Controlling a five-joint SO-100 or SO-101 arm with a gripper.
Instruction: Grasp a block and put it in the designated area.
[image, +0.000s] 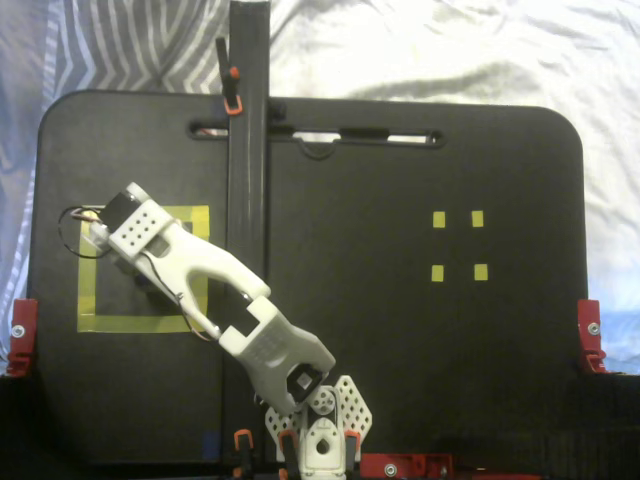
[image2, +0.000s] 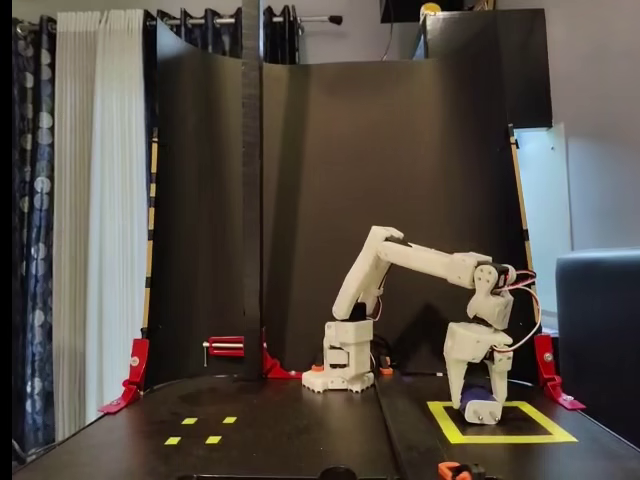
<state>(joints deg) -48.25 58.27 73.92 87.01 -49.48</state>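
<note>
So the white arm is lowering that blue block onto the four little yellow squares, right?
Not quite. The gripper is lowering the blue block into the large yellow tape square, as the side-on fixed view shows. The four little yellow squares sit far off, untouched.

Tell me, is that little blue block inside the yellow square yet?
Inside, though not let go: in a fixed view the block sits between the fingers, low within the yellow tape square.

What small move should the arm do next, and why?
Probably open the claw and release the block. In the fixed side view the claw is down at the board inside the yellow tape square, with the block between its fingers.
</note>
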